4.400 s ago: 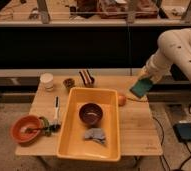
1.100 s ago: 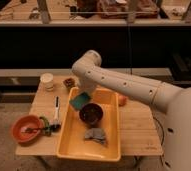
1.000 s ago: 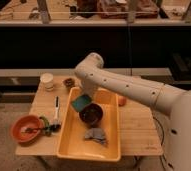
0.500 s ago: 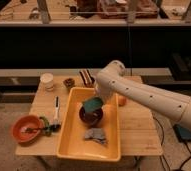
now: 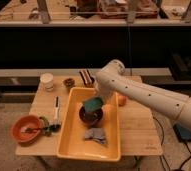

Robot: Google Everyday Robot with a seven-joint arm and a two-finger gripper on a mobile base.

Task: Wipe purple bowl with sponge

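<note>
Over the yellow tub on the table, the gripper has swung in from the tub's left rim and now holds the sponge clenched in its fingers, directly above the purple bowl. The sponge appears to touch the bowl's rim, so wiping can likely begin; a grey-blue rag lies just beside.

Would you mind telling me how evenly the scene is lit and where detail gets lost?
Camera view: warm light falls on the table and yellow tub; the background shelf is dark. The gripper, shut on the sponge, shades the purple bowl, and everything looks soft.
</note>
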